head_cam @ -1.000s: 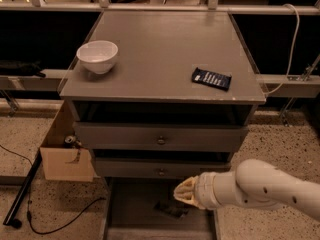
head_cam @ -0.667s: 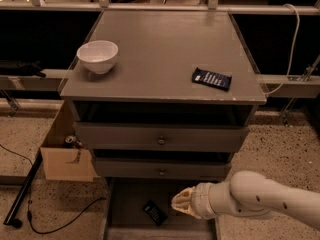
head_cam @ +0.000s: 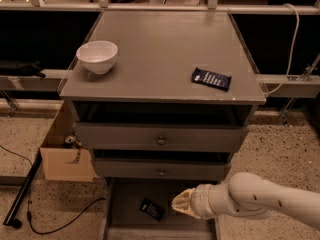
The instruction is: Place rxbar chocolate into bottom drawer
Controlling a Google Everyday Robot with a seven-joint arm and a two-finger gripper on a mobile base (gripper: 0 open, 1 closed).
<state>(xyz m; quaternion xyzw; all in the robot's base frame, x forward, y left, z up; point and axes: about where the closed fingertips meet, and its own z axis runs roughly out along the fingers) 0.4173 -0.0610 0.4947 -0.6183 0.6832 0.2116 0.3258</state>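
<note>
The rxbar chocolate [head_cam: 152, 209], a small dark bar with pale lettering, lies flat in the open bottom drawer [head_cam: 125, 204], left of centre on its dark floor. My gripper [head_cam: 183, 204] hangs over the drawer's right part, just right of the bar and apart from it. The white arm comes in from the lower right.
A dark blue-wrapped bar [head_cam: 211, 78] and a white bowl [head_cam: 97, 56] sit on the grey cabinet top [head_cam: 160, 49]. Two closed knob drawers [head_cam: 161, 140] are above the open one. A cardboard box [head_cam: 64, 156] and a black cable [head_cam: 30, 214] lie on the floor at left.
The bar went from right by my gripper to lying free on the drawer floor, farther left. My gripper moved down.
</note>
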